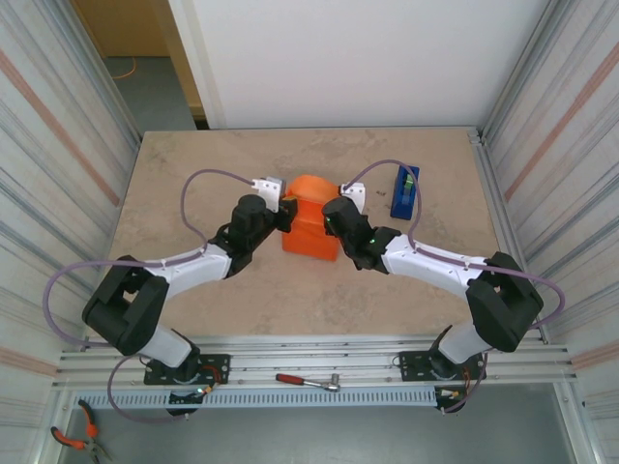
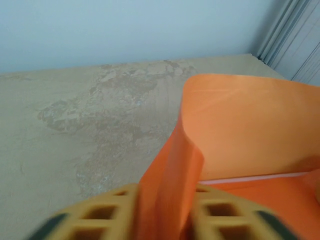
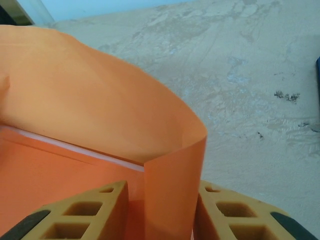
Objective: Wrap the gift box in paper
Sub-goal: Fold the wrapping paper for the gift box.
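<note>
Top external, orange paper (image 1: pixel 311 228) mid-table, side edges between open fingers, margins open

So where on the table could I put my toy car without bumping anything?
The far-left corner of the table, beyond the left arm, is bare. So is the near strip between the two arms, in front of the orange paper. The middle is crowded: both end effectors are closing on the paper there, and the blue tape dispenser stands at far right.

Beige stone-look table (image 1: pixel 193 300), white wall (image 1: pixel 338 58)
</note>
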`<state>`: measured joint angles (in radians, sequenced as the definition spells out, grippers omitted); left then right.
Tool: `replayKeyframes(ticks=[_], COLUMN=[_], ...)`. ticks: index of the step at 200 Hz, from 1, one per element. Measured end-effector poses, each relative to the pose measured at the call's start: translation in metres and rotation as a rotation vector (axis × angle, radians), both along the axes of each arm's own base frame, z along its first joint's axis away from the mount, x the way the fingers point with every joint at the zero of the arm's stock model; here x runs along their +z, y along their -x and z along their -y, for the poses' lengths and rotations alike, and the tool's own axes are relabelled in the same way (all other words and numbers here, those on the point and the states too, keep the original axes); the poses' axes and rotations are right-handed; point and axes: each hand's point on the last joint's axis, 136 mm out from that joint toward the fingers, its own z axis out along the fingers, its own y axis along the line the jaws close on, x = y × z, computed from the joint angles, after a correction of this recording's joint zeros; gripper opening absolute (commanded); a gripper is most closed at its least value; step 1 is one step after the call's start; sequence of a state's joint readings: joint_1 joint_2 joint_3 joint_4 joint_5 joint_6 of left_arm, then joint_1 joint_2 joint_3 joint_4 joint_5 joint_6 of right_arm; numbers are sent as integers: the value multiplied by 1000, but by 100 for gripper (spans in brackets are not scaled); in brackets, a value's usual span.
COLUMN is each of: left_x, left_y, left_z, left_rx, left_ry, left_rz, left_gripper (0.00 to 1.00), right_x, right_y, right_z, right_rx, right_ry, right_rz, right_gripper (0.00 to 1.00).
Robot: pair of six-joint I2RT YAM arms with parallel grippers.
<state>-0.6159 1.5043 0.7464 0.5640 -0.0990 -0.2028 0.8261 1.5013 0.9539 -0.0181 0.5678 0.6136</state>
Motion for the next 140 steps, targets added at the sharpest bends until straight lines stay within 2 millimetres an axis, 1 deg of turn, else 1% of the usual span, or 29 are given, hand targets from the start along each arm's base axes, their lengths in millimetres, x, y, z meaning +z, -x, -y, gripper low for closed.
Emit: replayKeyframes(ticks=[5,9,14,17,25,29,31,44,74,96,118,140], left_x=[0,-1,-2,-2,-3,-3,-3,0,0,-2,-3,-3], left_y=[-1,-2,-3,-4,-5,-5,-6,-8,-7,3,19,36], left_z=[1,2,3,4,4,4,4,1,2,-2,-9,-13], left_rx=[-2,-2,-3,-2,-4,0,1,8,8,20,53,81], left_ry=[-1,-2,-7,-6,-14,-18,-20,-19,-14,-2,20,34], left_rz=[-1,-3,-5,-8,-8,-5,-4,2,-3,-19,-34,-39], left_gripper=[45,41,33,24,8,1,0,0,0,0,0,28], right_x=[0,0,0,0,0,0,0,0,0,0,0,-1], right_y=[0,0,0,0,0,0,0,-2,-4,-4,-2,1], right_z=[0,0,0,0,0,0,0,0,0,-5,-11,-17], right_rx=[0,0,1,0,2,1,1,6,27,64,104,133], right_ry=[0,0,0,0,-1,-1,0,-10,-12,-15,-22,-36], right_rz=[0,0,-1,-1,-2,-2,-3,-5,-17,-32,-45,-55], right_gripper=[36,36,36,36,35,35,35,34,30,30,30,30])
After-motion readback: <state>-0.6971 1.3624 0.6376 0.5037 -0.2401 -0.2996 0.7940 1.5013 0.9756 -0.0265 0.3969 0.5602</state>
